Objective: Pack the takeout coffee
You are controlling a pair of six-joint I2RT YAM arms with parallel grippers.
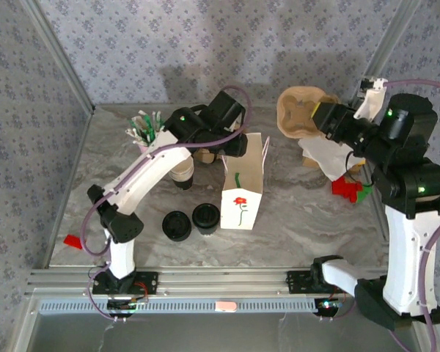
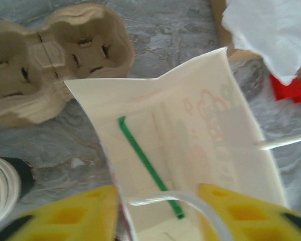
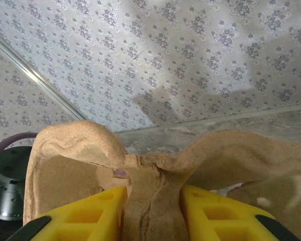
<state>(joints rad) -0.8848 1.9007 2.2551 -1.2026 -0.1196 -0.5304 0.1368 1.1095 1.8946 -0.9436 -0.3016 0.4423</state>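
fig.: overhead and wrist views, bag-loading stage. the takeout coffee, a small white paper cup with a round black plastic lid, stands upright on the grey marbled tabletop. its long axis is vertical and the lid faces up. it sits just beside the near end of the tall white paper bag printed with a red flower, at about that bag's 8 o'clock. a low pile of bare black lids lies at the cup's own 9 o'clock.

the left tool is over the bag's far end, looking down into its open mouth. its yellow fingers stand apart, with the bag's thin rim and a white cord handle in the gap. no firm pinch on either can be made out. from this tool the cup lies near, toward 7 o'clock.

the right tool is closed on the middle ridge of a brown moulded-pulp cup carrier. the carrier appears raised off the tabletop, at about 2 o'clock from the bag and well apart from the cup.

judgement: the left arm is the nearer one, and only its tool has nothing firmly in hold. the coming move would call for it to travel toward 7 o'clock, come down around the cup below the lid, close across the cup's wall, then lift it over the bag's rim. the bag stands unsupported and could tip if nudged.
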